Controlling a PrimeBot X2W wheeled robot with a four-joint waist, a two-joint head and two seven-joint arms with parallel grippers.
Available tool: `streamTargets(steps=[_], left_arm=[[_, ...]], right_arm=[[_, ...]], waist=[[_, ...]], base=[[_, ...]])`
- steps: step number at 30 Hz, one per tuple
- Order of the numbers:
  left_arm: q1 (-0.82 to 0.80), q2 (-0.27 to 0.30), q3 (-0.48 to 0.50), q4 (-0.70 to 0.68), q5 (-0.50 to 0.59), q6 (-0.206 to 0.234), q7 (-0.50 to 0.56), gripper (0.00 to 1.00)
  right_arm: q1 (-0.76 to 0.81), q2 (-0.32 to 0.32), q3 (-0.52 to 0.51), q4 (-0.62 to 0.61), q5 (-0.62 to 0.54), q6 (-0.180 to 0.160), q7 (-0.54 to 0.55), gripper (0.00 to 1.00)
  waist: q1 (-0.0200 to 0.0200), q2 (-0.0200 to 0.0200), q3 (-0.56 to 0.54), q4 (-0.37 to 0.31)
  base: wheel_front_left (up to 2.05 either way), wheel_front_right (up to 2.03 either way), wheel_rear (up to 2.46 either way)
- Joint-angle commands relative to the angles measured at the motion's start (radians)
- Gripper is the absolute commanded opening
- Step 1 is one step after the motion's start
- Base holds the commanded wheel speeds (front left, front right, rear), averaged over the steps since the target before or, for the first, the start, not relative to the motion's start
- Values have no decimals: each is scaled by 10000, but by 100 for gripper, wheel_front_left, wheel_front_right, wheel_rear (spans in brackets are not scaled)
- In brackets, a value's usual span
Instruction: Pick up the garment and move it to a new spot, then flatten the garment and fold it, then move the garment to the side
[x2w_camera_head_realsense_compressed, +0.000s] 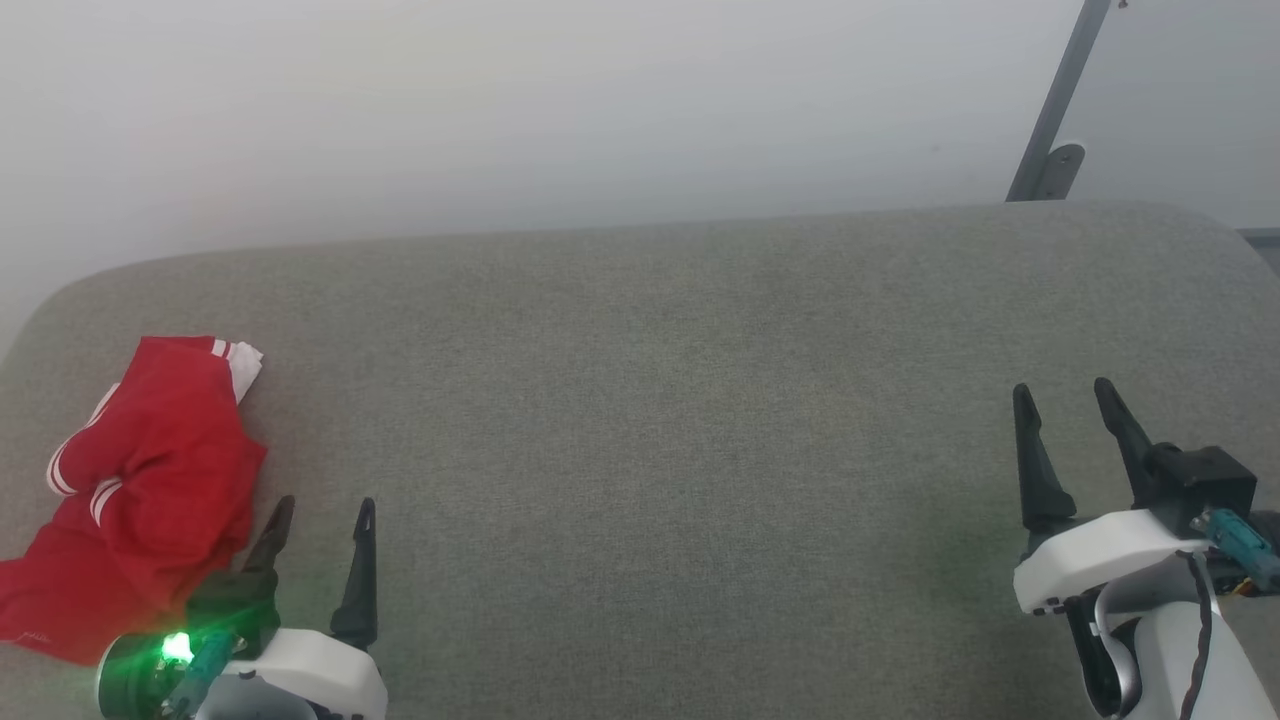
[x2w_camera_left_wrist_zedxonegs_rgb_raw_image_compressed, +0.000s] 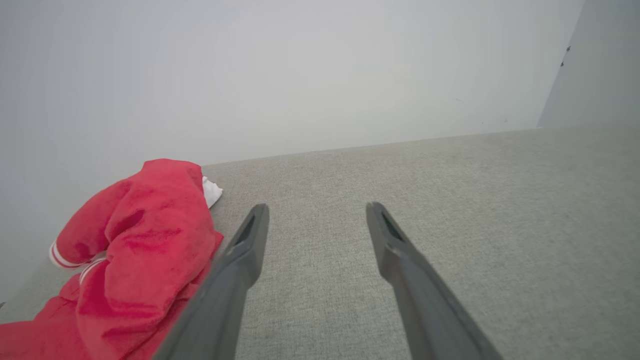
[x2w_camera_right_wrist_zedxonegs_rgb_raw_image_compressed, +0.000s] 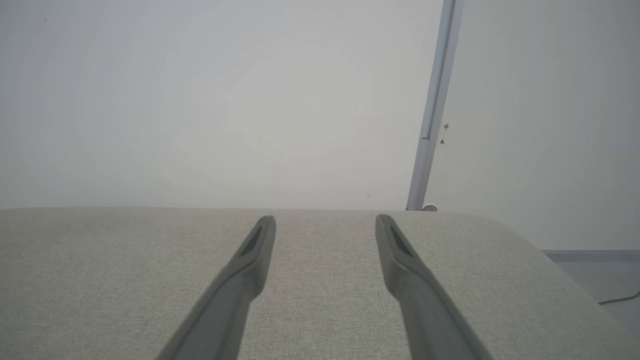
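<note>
The red garment (x2w_camera_head_realsense_compressed: 150, 480) lies in a crumpled heap on the grey tabletop (x2w_camera_head_realsense_compressed: 650, 450), just to the left of the left hand (x2w_camera_head_realsense_compressed: 326, 502). That hand has its two fingers wide apart and holds nothing. The right hand (x2w_camera_head_realsense_compressed: 1062, 387) is well off to the right, with its fingers apart too.

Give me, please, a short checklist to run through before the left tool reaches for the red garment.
1. Left tool open: ok.
2. Right tool open, holding nothing: ok.
3. Garment free on the grey cushion: ok.
4. Garment between the left tool's jaws: not ok, it lies to their left.
5. Garment flat: not ok, crumpled.
6. Bare cushion middle for a new spot: ok.
</note>
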Motion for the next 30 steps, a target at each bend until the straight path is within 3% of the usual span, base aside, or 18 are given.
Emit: streamTargets(steps=[1,6,12,19,30], left_arm=[[-103,-28,43,7,31,-37,-48,100],[-243,-80,20,61,20,-131,-48,100],[-244,-234,198,144,-107,-132,-47,100],[-107,-446,295,212,-73,-22,-48,100],[202,-781,517,39,-280,188,-47,100]], right_arm=[[68,36,5,-42,16,4,-56,100],[103,27,0,-30,84,4,-56,100],[253,61,372,-22,224,4,-55,100],[184,72,944,39,333,4,-53,100],[-73,7,1707,270,498,2,-44,100]], waist=[[0,0,2,24],[0,0,19,231],[0,0,30,948],[0,0,148,2232],[0,0,157,4941]], base=[[0,0,0],[0,0,0],[0,0,0],[0,0,0],[0,0,0]])
